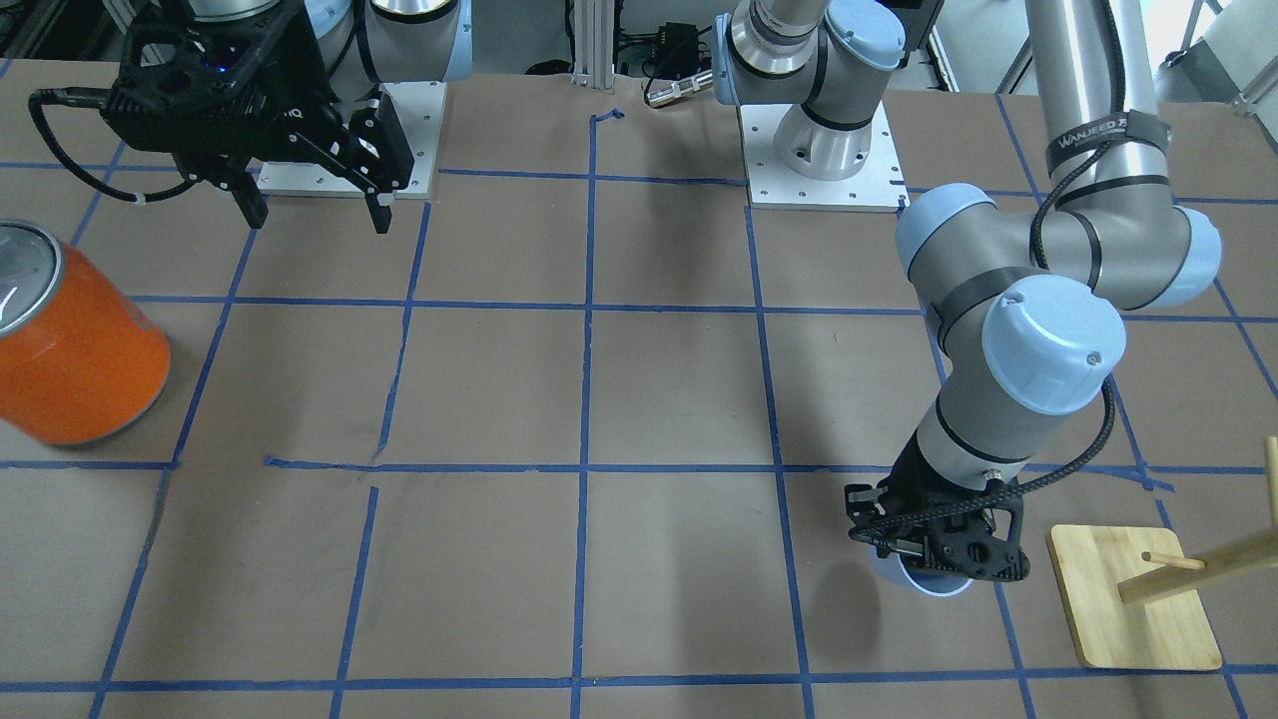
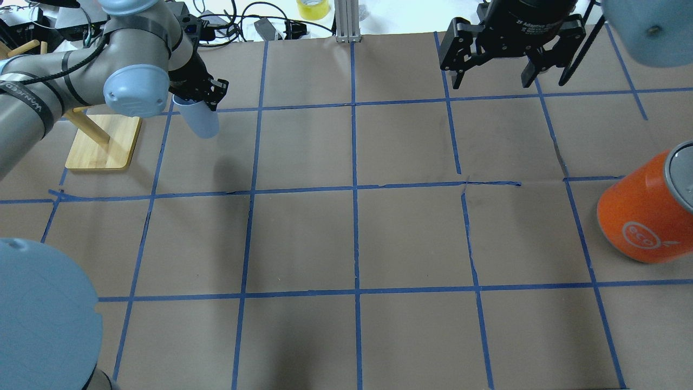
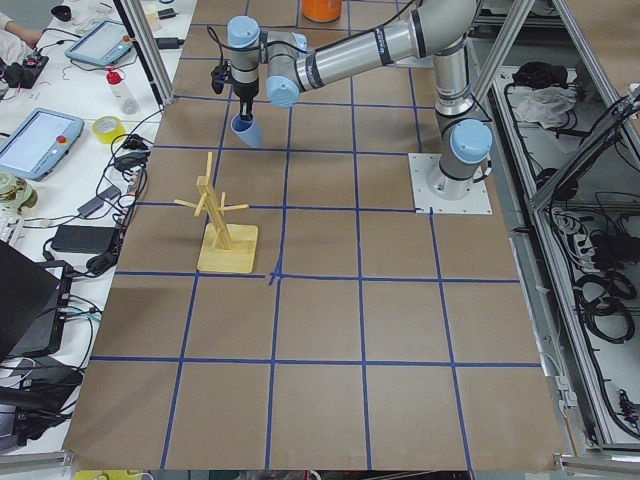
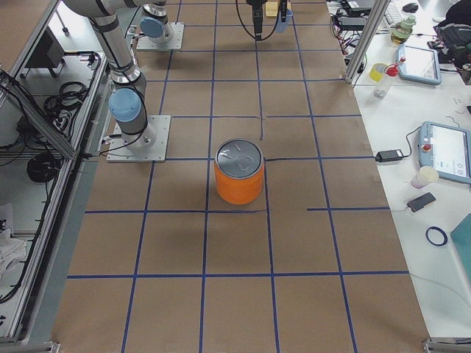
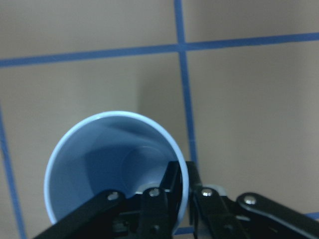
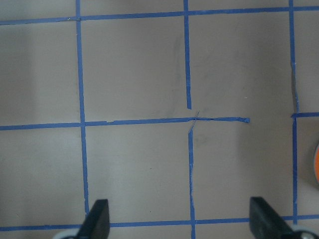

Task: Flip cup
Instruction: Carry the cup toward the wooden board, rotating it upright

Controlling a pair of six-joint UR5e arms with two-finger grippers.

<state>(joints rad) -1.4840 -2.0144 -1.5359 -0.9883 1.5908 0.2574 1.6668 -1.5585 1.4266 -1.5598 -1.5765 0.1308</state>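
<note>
The left claw (image 2: 195, 99) is clenched on the rim of the cup (image 2: 201, 122), one finger inside the mouth and the other against the outer wall. The cup hangs below the claw, mouth up and slightly tilted, near the wooden stand (image 2: 104, 147). Well away from the stand, the right claw (image 2: 490, 82) is spread wide and holds nothing, with the orange can (image 2: 644, 219) on its side of the table.

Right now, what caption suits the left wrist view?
Left gripper pinches the cup by its rim, opening facing the camera.

The cup (image 2: 199, 120) is held in the left gripper (image 2: 194, 101) just beside the wooden stand (image 2: 103, 143), toward the middle of the table (image 2: 352, 238). The can (image 2: 641, 219) is set well apart from the stand, at the opposite end.
</note>
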